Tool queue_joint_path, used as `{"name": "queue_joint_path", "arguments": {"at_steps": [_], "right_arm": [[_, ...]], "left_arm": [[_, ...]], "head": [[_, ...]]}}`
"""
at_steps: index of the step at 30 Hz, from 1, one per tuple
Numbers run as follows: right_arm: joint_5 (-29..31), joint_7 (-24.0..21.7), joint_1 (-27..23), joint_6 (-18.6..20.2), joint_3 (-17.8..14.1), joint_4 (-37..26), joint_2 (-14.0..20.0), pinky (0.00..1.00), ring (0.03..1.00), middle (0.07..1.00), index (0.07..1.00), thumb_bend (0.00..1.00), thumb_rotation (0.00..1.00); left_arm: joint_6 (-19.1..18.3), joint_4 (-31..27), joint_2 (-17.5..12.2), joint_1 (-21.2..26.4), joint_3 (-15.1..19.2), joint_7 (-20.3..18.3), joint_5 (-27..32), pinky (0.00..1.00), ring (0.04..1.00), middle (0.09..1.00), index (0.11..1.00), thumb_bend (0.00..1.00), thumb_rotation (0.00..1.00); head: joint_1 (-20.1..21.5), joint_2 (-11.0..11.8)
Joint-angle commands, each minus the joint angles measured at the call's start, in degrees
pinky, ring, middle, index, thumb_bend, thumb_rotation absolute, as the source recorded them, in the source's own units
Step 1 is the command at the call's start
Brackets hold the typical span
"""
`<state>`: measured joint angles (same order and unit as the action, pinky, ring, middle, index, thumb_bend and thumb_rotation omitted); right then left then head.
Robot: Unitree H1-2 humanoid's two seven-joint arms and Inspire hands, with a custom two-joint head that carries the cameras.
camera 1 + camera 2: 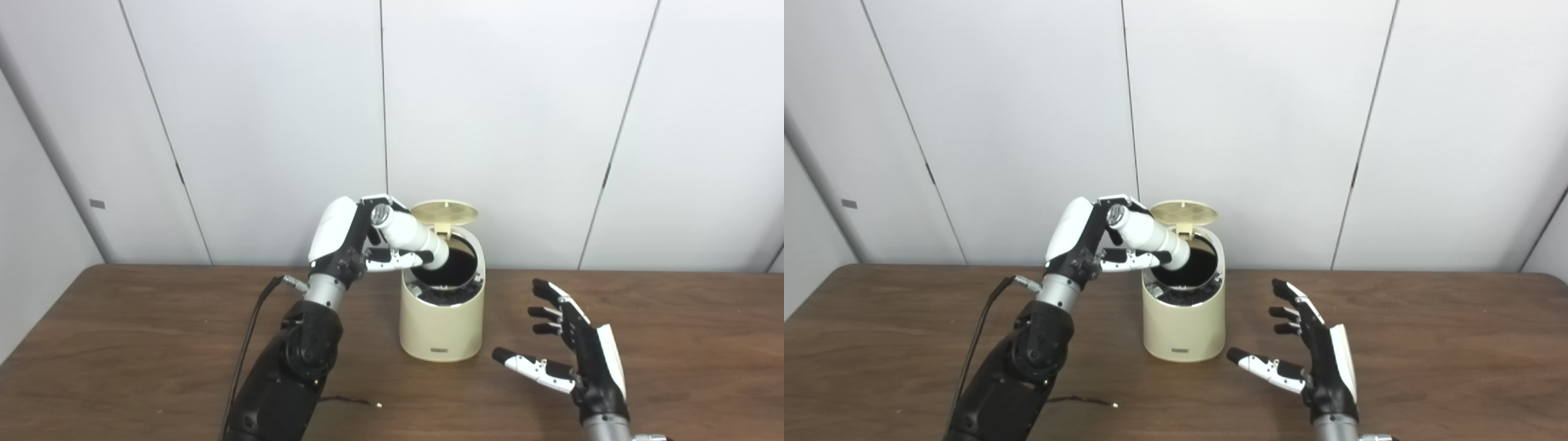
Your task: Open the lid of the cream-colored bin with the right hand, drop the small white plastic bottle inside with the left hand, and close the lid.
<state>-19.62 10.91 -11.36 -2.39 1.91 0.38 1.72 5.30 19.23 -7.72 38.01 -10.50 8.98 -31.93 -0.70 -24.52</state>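
The bottle (409, 237) is white, tilted, its silvery capped end up and to the left, its lower end at the bin's mouth, over the dark opening; whether that end touches the rim cannot be told; no writing shows on it. The left hand (349, 240) grips it, fingers (392, 261) under and around the upper part, the hand raised just left of the bin; its black arm comes up from the near left edge, with a dark cable (248, 343) running alongside it.

The bin (442, 318) is cream, standing upright near the middle of the table (122, 343); its round lid (444, 212) is swung up at the far side, ribbed underside showing; the inside is dark, with black stuff around the inner rim. A small label (438, 350) sits low on the near face; its writing is too small to read.

The right hand (572, 349) is spread wide and holds nothing, palm turned left, near and right of the bin, apart from it.

The table is dark brown wood; behind it stands a wall (502, 110) of pale panels.
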Motion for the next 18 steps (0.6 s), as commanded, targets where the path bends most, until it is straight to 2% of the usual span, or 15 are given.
{"name": "queue_joint_path", "arguments": {"at_steps": [1, 2, 4, 5, 6, 8, 11, 18], "right_arm": [[-0.43, 0.72, -1.98, -1.37, 0.11, -2.63, -0.50, 0.64, 0.738, 0.832, 0.819, 0.76, 0.21], [-0.34, 0.68, -1.99, -1.40, 0.10, -2.66, -0.54, 0.64, 0.737, 0.832, 0.818, 0.76, 0.21], [-0.11, 0.58, -2.02, -1.53, 0.07, -2.63, -0.56, 0.64, 0.738, 0.836, 0.822, 0.75, 0.20], [-0.07, 0.56, -2.03, -1.57, 0.04, -2.55, -0.53, 0.64, 0.738, 0.836, 0.822, 0.75, 0.20], [-0.14, 0.59, -2.03, -1.46, 0.01, -2.57, -0.53, 0.65, 0.741, 0.835, 0.821, 0.76, 0.21], [-0.32, 0.73, -2.06, -1.31, -0.05, -2.59, -0.55, 0.65, 0.743, 0.833, 0.820, 0.76, 0.21], [-0.45, 0.85, -2.11, -1.33, -0.10, -2.58, -0.56, 0.65, 0.740, 0.833, 0.822, 0.76, 0.21], [-0.36, 0.73, -2.08, -1.40, 0.01, -2.67, -0.49, 0.64, 0.739, 0.832, 0.819, 0.76, 0.20]], "left_arm": [[-0.67, -2.08, -1.52, 2.72, -0.75, 0.20, -2.65, 0.42, 0.489, 0.502, 0.501, 0.51, 0.00], [-1.32, -2.29, -1.83, 2.65, -1.25, 0.08, -3.65, 0.43, 0.527, 0.498, 0.499, 0.52, 0.00], [-2.81, -2.91, -2.24, 2.50, -2.06, -0.32, -5.15, 0.49, 0.589, 0.611, 0.498, 0.52, 0.05], [-3.44, -3.17, -2.26, 2.40, -2.27, -0.44, -5.54, 0.50, 0.601, 0.629, 0.498, 0.52, 0.05], [-3.95, -3.34, -2.24, 2.32, -2.43, -0.53, -5.77, 0.51, 0.617, 0.647, 0.575, 0.70, 0.05], [-4.53, -3.45, -2.26, 2.07, -2.65, -0.73, -5.84, 0.53, 0.637, 0.672, 0.645, 0.85, 0.05], [-4.73, -3.28, -2.28, 1.69, -2.87, -0.72, -5.87, 0.52, 0.641, 0.684, 0.665, 0.89, 0.05], [-4.86, -3.35, -2.30, 1.33, -2.91, -1.05, -5.50, 0.53, 0.650, 0.692, 0.678, 0.89, 0.06]], "head": [[-0.01, -0.10], [0.02, -0.16], [0.05, -0.24], [0.05, -0.24], [0.05, -0.24], [0.08, -0.34], [0.08, -0.34], [0.04, -0.62]]}}
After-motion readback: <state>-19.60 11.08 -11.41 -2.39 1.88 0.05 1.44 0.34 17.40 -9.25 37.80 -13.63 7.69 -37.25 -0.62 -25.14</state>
